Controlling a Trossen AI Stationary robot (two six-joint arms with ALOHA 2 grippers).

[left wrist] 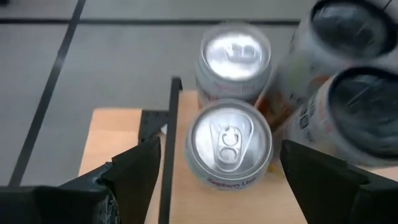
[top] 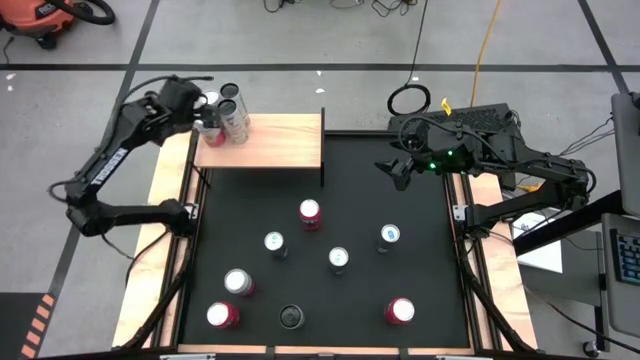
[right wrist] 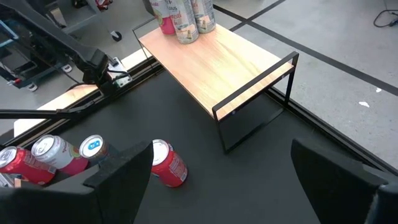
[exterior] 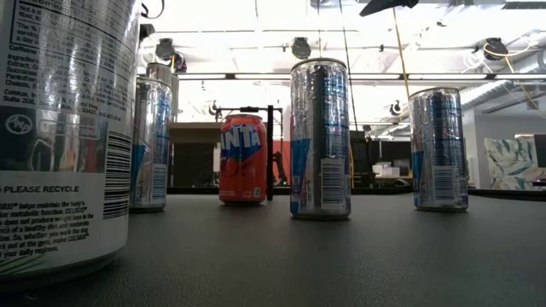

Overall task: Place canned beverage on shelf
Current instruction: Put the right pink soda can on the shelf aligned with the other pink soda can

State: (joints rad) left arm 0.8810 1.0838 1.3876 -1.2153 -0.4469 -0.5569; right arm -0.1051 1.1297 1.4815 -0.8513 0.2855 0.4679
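Wooden shelf set at the black table's far edge, four cans grouped on the shelf's left end, left pincer held open around one, right pincer held open right of the shelf, grey taped floor seen beyond the shelf.

Left tool over cans on wooden shelf, right tool waiting above mat

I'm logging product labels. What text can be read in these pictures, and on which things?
"PLEASE RECYCLE": big silver can nearest the low camera; its fine print is too small.
"NTA", partial: orange can in the low view.
Pinkish lettering on the silver-topped can between the left gripper fingers: blurred.
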